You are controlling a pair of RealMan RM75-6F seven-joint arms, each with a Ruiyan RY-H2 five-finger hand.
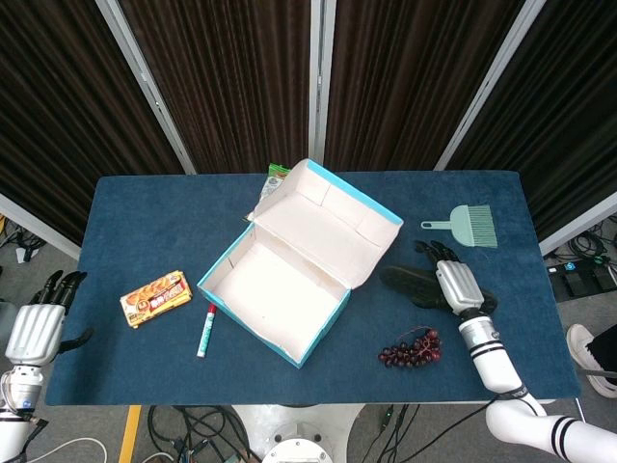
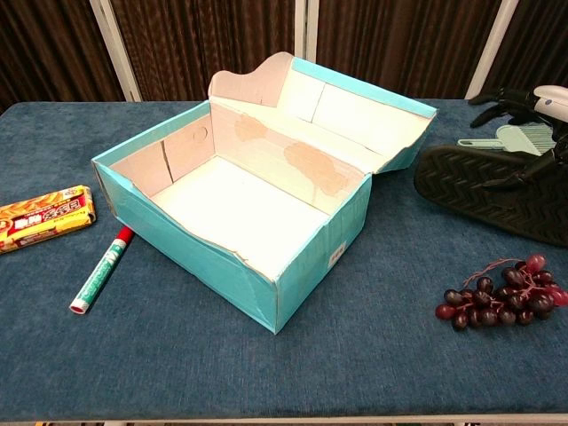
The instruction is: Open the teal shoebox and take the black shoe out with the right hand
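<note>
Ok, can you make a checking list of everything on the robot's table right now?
Surface: dark blue cloth-covered table, flat.
Job's things: teal cardboard shoebox, lid open, nothing inside; black shoe out on the cloth, sole showing, right of the box.
Clutter: bunch of dark red grapes; pale green plastic hand brush; red-capped green marker pen; orange snack packet; green packet behind the box.
Robot hands: right robot hand over the shoe, fingers spread; left robot hand off the table's left edge, holding nothing.
Cables: tangle on the floor below the table.
Surroundings: dark pleated curtains.
</note>
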